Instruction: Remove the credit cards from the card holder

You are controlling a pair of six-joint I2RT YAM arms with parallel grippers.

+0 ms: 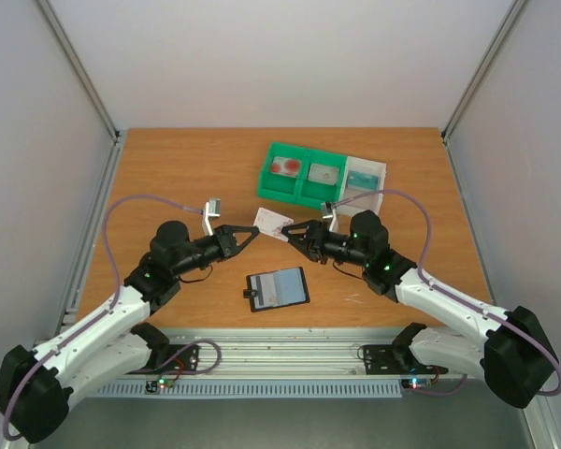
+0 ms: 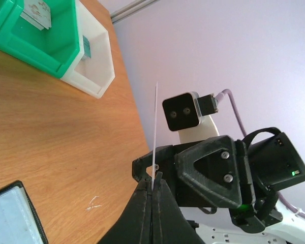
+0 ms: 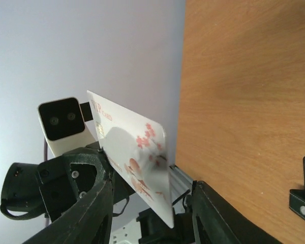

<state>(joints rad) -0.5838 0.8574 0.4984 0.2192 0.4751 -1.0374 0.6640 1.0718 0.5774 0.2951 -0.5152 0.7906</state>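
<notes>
A small flat black bifold card holder (image 1: 279,289) lies open on the wooden table (image 1: 168,168), grey-blue pockets up, and just beyond it a whitish plastic credit card (image 1: 272,223) with red blossoms is held aloft.

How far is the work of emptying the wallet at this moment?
Done: two cards lie in the green tray, one in the white tray. In hand: the left hand pinches a white card; the right hand stands open around it. Left: putting it down. Whether the wallet holds more is unclear.

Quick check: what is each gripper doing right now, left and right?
Left gripper: closed on the white credit card with red marks.
Right gripper: open, straddling that card.
</notes>
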